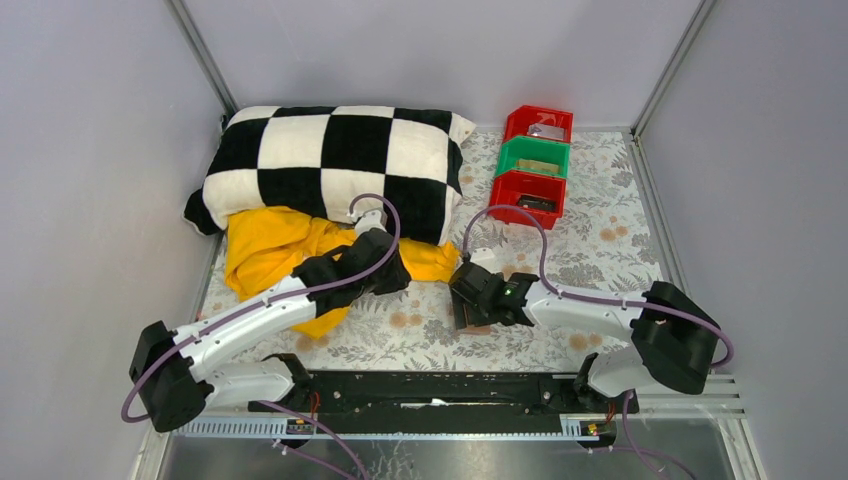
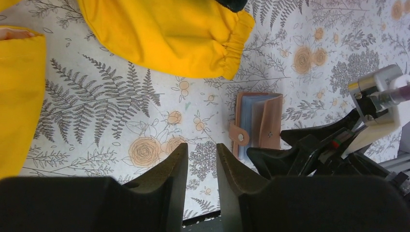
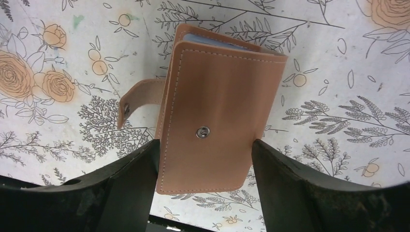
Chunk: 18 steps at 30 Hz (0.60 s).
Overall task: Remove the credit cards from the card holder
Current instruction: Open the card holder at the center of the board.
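Note:
The card holder [image 3: 212, 106] is a tan leather wallet lying folded on the floral table cover, its snap tab [image 3: 138, 99] sticking out to the left and grey-blue inner panels showing at its far edge. My right gripper [image 3: 204, 145] straddles its near end, one finger against each long side. It also shows in the left wrist view [image 2: 258, 121] and as a brown edge under the right gripper [image 1: 468, 300] in the top view. No dark cards show. My left gripper [image 2: 202, 147] is empty, its fingers a narrow gap apart, just left of the wallet.
A yellow cloth [image 1: 280, 250] lies under the left arm, in front of a black-and-white checked pillow [image 1: 330, 160]. Red [image 1: 538, 123], green [image 1: 533, 157] and red [image 1: 527, 195] bins stand in a row at the back right. The two grippers are close together.

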{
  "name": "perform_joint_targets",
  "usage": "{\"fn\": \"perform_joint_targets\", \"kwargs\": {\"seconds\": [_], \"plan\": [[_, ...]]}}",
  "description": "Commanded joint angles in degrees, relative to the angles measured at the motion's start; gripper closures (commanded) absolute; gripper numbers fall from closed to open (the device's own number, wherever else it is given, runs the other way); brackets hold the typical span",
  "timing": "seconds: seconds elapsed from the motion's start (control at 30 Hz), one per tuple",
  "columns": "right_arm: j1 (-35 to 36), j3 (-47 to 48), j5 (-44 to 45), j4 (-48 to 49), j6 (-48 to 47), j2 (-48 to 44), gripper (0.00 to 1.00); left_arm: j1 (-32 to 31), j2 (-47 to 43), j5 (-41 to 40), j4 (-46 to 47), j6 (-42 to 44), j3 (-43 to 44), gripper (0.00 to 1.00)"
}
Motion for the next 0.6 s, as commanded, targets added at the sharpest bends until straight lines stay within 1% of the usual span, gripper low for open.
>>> {"fn": "perform_joint_targets", "kwargs": {"seconds": [0.0,0.07,0.1,0.13,0.17,0.2,0.23,0.27,0.3,0.37,0.5,0.57], "plan": [[0.34,0.1,5.38,-2.24,0.55,-0.62,0.27,0.08,0.12,2.64,1.73,0.43,0.02,0.68],[0.38,-0.81,5.48,-2.28,0.06,-2.14,0.33,0.13,0.58,3.19,2.23,0.62,0.05,0.68],[0.34,-1.22,5.69,-2.34,-0.01,-3.3,0.38,0.08,0.77,3.38,2.44,0.78,0.14,0.68],[0.34,-1.67,6.08,-2.51,0.04,-4.58,0.44,0.19,1.03,3.54,2.57,0.92,0.24,0.68],[0.27,-1.93,6.78,-2.83,0.03,-6.15,0.53,0.09,1.22,3.76,2.78,1.13,0.39,0.68],[0.29,-2.15,7.2,-3.18,0.31,-7.79,0.59,0.1,1.41,4.02,2.91,1.33,0.43,0.68],[0.3,-2.25,8.05,-3.74,0.43,-9.36,0.67,0.09,1.65,4.28,3.11,1.52,0.6,0.68],[0.23,-2.34,8.46,-4.11,0.6,-11.03,0.71,0.12,1.89,4.59,3.28,1.71,0.66,0.68],[0.17,-2.39,9.29,-4.64,0.79,-12.42,0.78,0.08,2.17,5.01,3.46,1.95,0.83,0.68],[-0.44,-2.31,10.39,-6.16,1.09,-15.05,0.84,0.12,2.83,5.89,3.9,2.52,1.09,0.68],[-1.82,-3.58,11.18,-7.33,1.17,-18.73,0.91,0.12,4.47,9.28,5.5,4.01,1.69,0.68],[-3.59,-4.54,11.42,-8.27,0.96,-19.69,0.93,0.06,5.41,11.04,6.33,4.52,1.98,0.68]]}}
